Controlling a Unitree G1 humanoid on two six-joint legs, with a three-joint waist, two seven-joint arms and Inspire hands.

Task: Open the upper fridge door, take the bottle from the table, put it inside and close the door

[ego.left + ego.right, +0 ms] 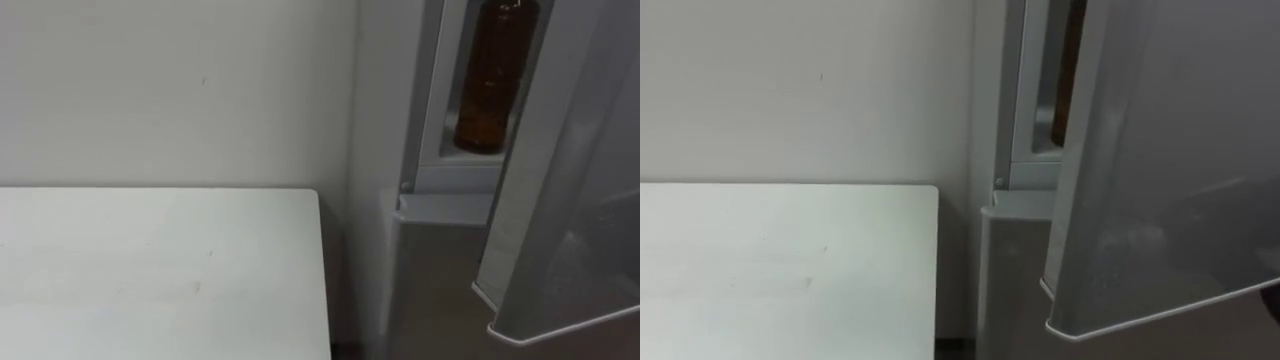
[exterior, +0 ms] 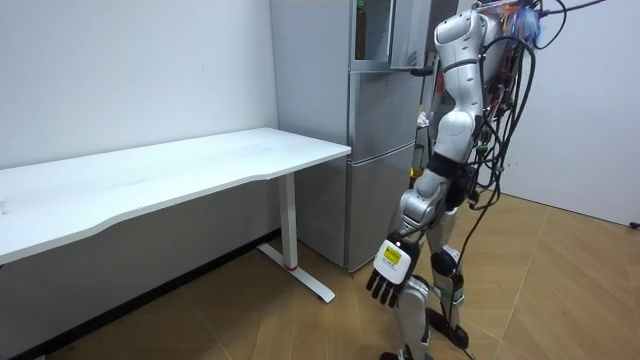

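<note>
One hand, the left hand (image 2: pixel 392 268), hangs low in front of the fridge (image 2: pixel 375 190), its fingers loose and holding nothing. Left of the fridge, the white table (image 1: pixel 150 270) stands against the wall. The fridge's upper door (image 1: pixel 570 190) stands partly open. What seems to be the right hand (image 2: pixel 426 69) is at this door's edge, and I cannot tell how its fingers lie. Deepest in, the brown bottle (image 1: pixel 494 75) stands upright inside the fridge's upper compartment (image 1: pixel 440 100), just beside its left wall, with no hand on it. Nothing else shows through the gap. By that, the placing looks done and the closing is in hand. The next move calls for a steady push on the upper door until it seats flush with the fridge front.
</note>
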